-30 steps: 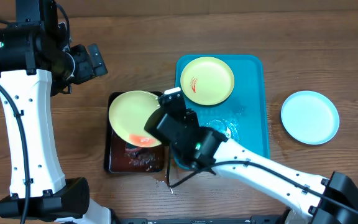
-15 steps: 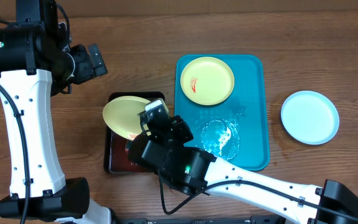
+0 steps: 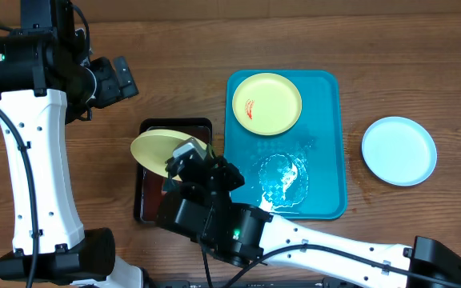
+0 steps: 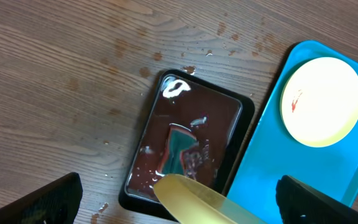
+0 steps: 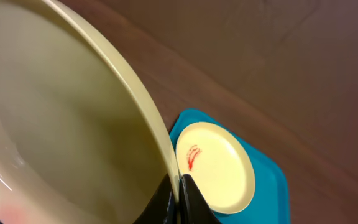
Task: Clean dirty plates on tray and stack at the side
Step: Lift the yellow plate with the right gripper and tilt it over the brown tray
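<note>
My right gripper is shut on the rim of a yellow-green plate and holds it tilted steeply above the dark brown tray. In the right wrist view the plate fills the left side, with a faint red smear low down and the fingers pinching its edge. A second yellow plate with a red smear lies at the far end of the turquoise tray. A pale blue-white plate lies on the table right of the tray. My left gripper is open and empty, high at the far left.
The brown tray holds dark liquid and a greenish sponge. A wet, shiny patch lies on the near half of the turquoise tray. Water drops dot the wood around the brown tray. The right arm spans the near table edge.
My right gripper has carried the held plate leftward and tipped it more edge-on over the brown tray. The right arm has swung left. The left arm has not moved.
</note>
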You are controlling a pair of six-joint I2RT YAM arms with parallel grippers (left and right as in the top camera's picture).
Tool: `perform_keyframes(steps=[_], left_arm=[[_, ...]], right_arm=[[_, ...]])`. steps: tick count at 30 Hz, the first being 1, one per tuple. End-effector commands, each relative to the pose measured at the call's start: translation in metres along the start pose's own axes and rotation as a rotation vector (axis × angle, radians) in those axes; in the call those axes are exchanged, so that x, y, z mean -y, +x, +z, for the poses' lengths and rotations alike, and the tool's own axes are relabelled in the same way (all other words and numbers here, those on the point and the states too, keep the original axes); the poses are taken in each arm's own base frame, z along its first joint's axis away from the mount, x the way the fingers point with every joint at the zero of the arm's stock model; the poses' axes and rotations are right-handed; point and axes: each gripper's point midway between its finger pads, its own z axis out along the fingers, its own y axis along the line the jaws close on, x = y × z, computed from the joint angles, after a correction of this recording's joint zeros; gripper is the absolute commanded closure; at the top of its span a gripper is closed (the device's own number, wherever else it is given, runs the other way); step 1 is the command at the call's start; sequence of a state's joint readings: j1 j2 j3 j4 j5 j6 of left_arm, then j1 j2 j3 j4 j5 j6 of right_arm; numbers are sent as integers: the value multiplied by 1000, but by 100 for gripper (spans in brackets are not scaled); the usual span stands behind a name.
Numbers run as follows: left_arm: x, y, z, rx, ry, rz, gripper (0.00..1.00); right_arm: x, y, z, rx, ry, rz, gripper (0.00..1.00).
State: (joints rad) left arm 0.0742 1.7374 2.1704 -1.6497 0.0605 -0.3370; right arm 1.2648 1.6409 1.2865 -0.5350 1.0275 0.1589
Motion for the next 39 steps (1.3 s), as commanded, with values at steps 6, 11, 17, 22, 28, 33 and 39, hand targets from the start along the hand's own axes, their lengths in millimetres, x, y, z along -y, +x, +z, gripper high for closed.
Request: perform_keyframes(steps=[6,11,17,22,28,33,39], left_arm=[[1,-3,-7,23,14,13,0],[1,-3,-7,23,14,14,0],[1,-3,-7,23,14,14,0],[1,-3,-7,23,14,14,0],[1,-3,-7,23,14,14,0],[1,-3,-7,23,14,14,0],[1,-3,-7,23,14,14,0]], right_arm=[[12,-23,-16,66,65,-37,96],[13,-24,-16,68,68,-34,96],[28,-30,-18,94,160,-9,96],[33,-31,-19,99,191,-7,96],[33,-32,-19,103,190,1,96],[33,-33,-19,105,189,6,96],[33,-33,-19,105,190,7,96]])
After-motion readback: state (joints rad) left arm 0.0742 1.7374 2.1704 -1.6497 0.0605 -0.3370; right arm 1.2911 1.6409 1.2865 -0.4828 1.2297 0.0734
